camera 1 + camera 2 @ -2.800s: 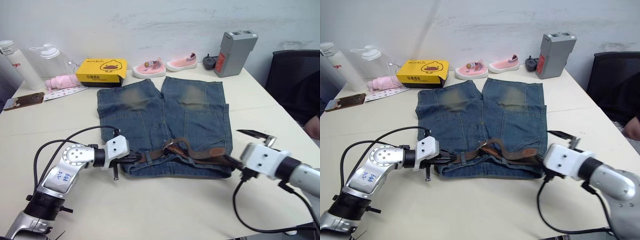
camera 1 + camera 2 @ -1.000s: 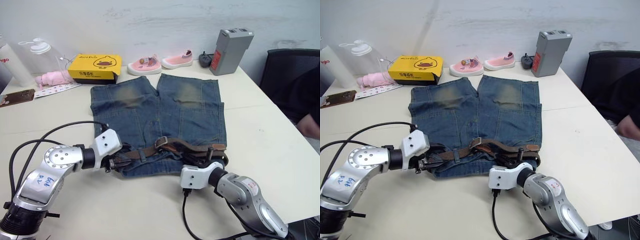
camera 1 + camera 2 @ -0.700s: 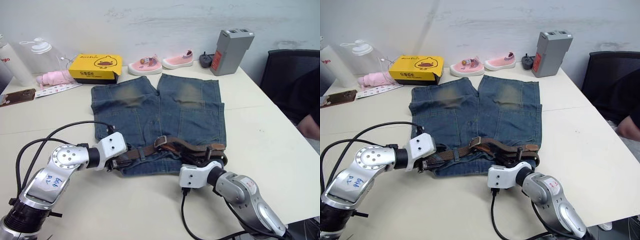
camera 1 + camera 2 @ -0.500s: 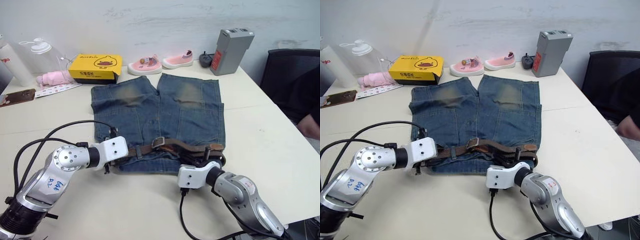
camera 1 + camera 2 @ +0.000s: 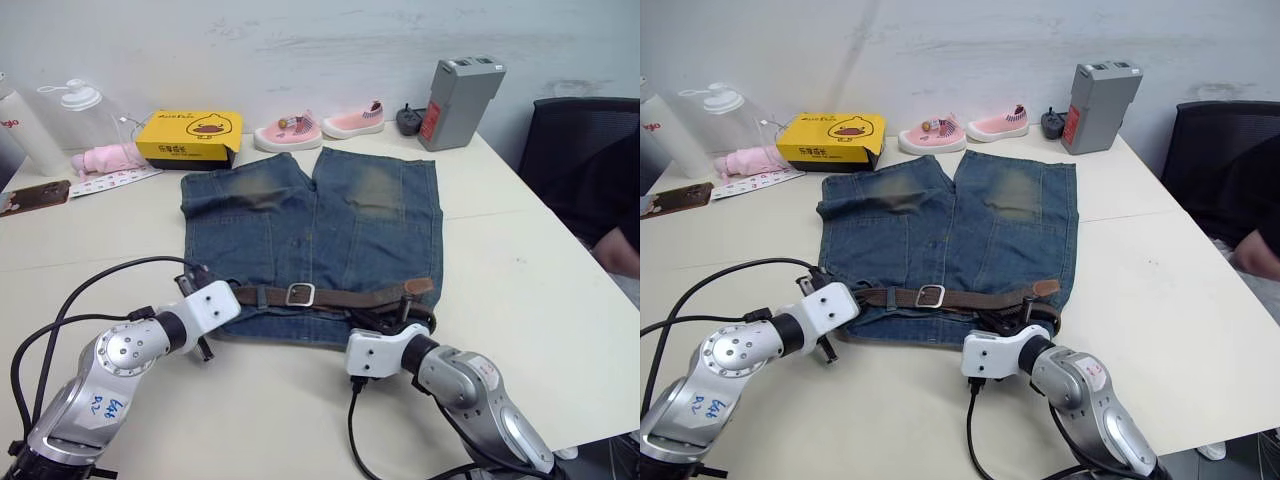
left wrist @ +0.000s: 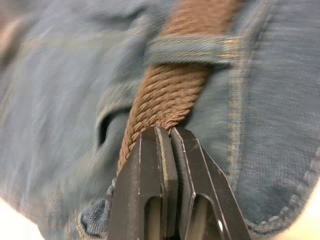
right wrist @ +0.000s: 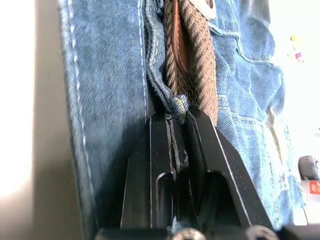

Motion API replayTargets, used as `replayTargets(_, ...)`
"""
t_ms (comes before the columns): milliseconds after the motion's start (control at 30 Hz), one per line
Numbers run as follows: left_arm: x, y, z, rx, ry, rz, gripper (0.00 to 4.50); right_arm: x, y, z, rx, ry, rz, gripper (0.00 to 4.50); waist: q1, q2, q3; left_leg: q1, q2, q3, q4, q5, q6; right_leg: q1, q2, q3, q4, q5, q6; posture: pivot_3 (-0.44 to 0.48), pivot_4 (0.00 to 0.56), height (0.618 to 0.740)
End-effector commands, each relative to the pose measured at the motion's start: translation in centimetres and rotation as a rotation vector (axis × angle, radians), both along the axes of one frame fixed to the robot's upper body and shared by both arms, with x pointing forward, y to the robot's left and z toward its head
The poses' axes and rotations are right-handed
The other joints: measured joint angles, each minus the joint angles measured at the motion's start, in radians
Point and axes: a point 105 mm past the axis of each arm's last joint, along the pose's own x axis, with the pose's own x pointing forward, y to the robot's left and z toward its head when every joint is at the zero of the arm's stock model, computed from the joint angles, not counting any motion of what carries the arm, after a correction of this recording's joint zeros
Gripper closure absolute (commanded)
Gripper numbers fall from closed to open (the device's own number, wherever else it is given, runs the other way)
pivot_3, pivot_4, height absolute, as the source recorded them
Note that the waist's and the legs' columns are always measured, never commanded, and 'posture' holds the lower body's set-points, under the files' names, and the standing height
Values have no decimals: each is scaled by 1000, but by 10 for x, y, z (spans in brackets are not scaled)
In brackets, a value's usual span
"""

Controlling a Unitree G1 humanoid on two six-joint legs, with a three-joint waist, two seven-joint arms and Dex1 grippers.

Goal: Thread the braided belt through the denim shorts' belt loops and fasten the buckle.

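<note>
Left eye view: one braided belt across one denim shorts, two pincers clamped, left pincer on belt, right pincer on denim.

We cannot see where the braided belt ends: it vanishes between the closed jaws of the left gripper. Beyond those jaws the denim shorts blur. Ahead of the right gripper, a fold hides the belt's underside.
</note>
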Motion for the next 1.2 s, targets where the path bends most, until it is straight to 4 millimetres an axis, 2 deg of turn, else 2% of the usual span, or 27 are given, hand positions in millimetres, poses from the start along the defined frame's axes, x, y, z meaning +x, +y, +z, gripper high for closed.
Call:
replayTargets(33, -6, 87, -32, 61, 81, 353, 4458, 11, -25, -4, -51, 6, -129, 4500, -1, 2, -1, 0, 0, 0, 0, 0, 0, 0, 0, 0, 0, 0, 0, 0, 150, 624)
replayTargets(167, -14, 92, -50, 10, 122, 372, 4458, 12, -25, -4, -50, 8, -133, 4500, -1, 5, -3, 1, 0, 1, 0, 0, 0, 0, -1, 0, 1, -1, 0, 0, 150, 624)
replayTargets(500, -14, 46, -59, -113, 124, 164, 4458, 4, -19, -4, -19, 41, -112, 4500, 3, 9, -8, 3, -1, 2, -1, 0, -1, 1, -1, 0, 1, -1, 1, 0, 150, 624)
replayTargets(533, -14, 41, -57, -132, 117, 142, 4117, 3, -19, -3, -6, 46, -115, 4500, 4, 9, -9, 3, -1, 2, -1, 0, -1, 1, -1, 0, 1, -1, 1, 0, 150, 624)
replayTargets(600, -13, 37, -54, -145, 96, 112, 3472, 1, -19, -3, 25, 79, -118, 3677, 7, 9, -9, 3, -1, 2, -1, 0, -1, 1, -1, 0, 1, -1, 1, 0, 150, 624)
replayTargets(633, -13, 37, -54, -142, 93, 106, 3153, 0, -21, -3, 43, 100, -126, 3433, 10, 9, -9, 2, -1, 2, -1, -1, -1, 1, -1, 0, 1, -1, 2, 0, 150, 624)
replayTargets(767, -12, 39, -49, -164, 79, 83, 1514, -1, -29, 0, 51, 132, -144, 1608, 16, 7, -11, 7, -1, 2, -2, -3, -2, 5, -1, 0, 0, -4, 1, 0, 150, 624)
replayTargets(800, -12, 36, -43, -193, 68, 62, 1165, 0, -33, 4, 68, 139, -152, 1178, 17, 7, -11, 8, -1, 2, -2, -5, -2, 7, -1, 0, 1, -7, -3, 0, 150, 624)
replayTargets(833, -12, 33, -39, -212, 61, 45, 1158, 1, -36, 7, 83, 145, -156, 827, 19, 7, -11, 10, -1, 2, -2, -6, -1, 7, -1, 0, 1, -11, -9, 0, 150, 624)
replayTargets(867, -15, 26, -31, -262, 67, -3, 1158, 3, -43, 11, 85, 145, -164, 358, 21, 7, -11, 10, -1, 2, -2, -7, -1, 7, -1, 0, 1, -12, -8, 0, 150, 624)
replayTargets(900, -18, 19, -24, -301, 74, -46, 1158, 4, -47, 16, 90, 149, -153, 96, 21, 6, -11, 10, -1, 2, -2, -8, -1, 7, -1, 0, 2, -13, -8, 0, 150, 624)
replayTargets(1000, -25, 13, -12, -354, 109, -119, 1158, 1, -51, 25, 138, 180, -120, 96, 26, 1, -7, 9, -1, 1, -1, -9, -2, 7, -2, 0, 1, -13, -8, 0, 150, 624)
replayTargets(1067, -33, 10, 0, -438, 158, -171, 1158, -8, -50, 28, 172, 258, -67, 96, 29, 0, -5, 8, -1, 0, -1, -9, -2, 6, -2, 0, 0, -13, -8, 0, 150, 624)
replayTargets(1200, -38, 12, 22, -541, 204, -218, 1158, -15, -54, 37, 237, 345, -23, 96, 30, 0, 3, 7, -1, -5, 0, -9, -2, 6, -2, 0, -5, -13, -8, 0, 150, 624)
